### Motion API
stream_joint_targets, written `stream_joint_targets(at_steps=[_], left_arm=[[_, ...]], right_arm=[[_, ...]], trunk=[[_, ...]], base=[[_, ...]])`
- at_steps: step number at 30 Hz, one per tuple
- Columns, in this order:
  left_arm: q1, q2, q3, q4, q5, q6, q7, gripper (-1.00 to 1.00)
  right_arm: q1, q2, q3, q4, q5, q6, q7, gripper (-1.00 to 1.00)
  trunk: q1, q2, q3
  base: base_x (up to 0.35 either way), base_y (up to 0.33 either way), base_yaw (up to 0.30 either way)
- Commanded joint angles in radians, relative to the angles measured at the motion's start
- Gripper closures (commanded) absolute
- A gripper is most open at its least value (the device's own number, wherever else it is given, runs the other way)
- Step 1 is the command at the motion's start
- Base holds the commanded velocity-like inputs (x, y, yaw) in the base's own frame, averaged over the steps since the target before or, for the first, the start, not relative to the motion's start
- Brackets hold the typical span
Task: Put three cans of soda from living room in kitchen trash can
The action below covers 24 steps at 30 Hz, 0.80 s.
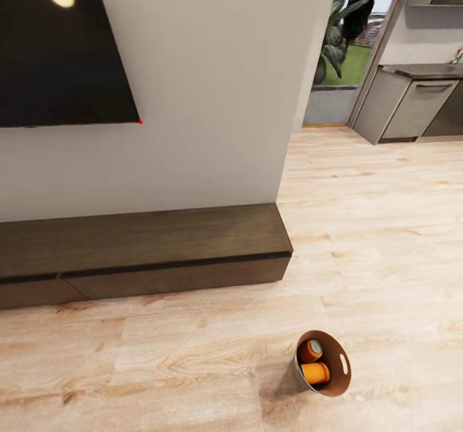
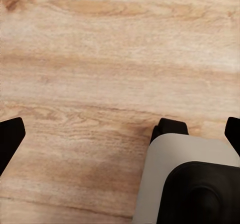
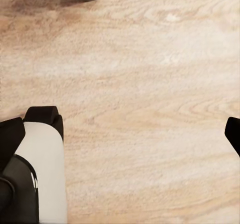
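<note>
Nearest the robot, both wrist cameras looked straight down at bare wood floor [image 2: 100,59]. In the left wrist view the left gripper [image 2: 122,134] had its dark fingertips standing wide apart at the picture's edges with nothing between them; the right gripper [image 3: 122,131] in its own view was spread the same way and also empty. A grey curved shape at the edge of the right wrist view looked like the bin's outer wall, though too little of it showed to be sure.

A little further out in the head view, the bin [image 1: 323,362] sat on the floor, upright, its brown inside seen from above. Two orange cans [image 1: 314,361] lay inside it, one above the other. Whether a third lay hidden under them I could not tell.

Beyond the bin ran the long low bench [image 1: 141,252] against the white wall, with the black screen [image 1: 61,46] above it. Its top showed no can. Far off to the right, the kitchen cabinets [image 1: 411,101] stood past an open doorway.

The risks, as I judged them: the bin was still in the living room, so it had to be carried to the kitchen, and a light tapered bin gripped by one rim could tip and spill the cans. A grip taken too near a handle slot could slip. If a third can remained elsewhere, leaving now would leave the job short. The wall corner near the passage could also catch an arm or the bin on the way through.
</note>
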Motion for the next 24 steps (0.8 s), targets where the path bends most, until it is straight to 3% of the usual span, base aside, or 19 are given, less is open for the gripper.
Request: stream_joint_targets(at_steps=[1, 24], left_arm=[[0.0, 0.0, 0.0, 0.0, 0.0, 0.0, 0.0, -1.0], [0.0, 0.0, 0.0, 0.0, 0.0, 0.0, 0.0, -1.0]], right_arm=[[0.0, 0.0, 0.0, 0.0, 0.0, 0.0, 0.0, -1.0], [0.0, 0.0, 0.0, 0.0, 0.0, 0.0, 0.0, -1.0]], trunk=[[-0.004, 0.007, 0.003], [-0.092, 0.168, 0.075]], base=[[0.0, 0.0, 0.0], [0.0, 0.0, 0.0]])
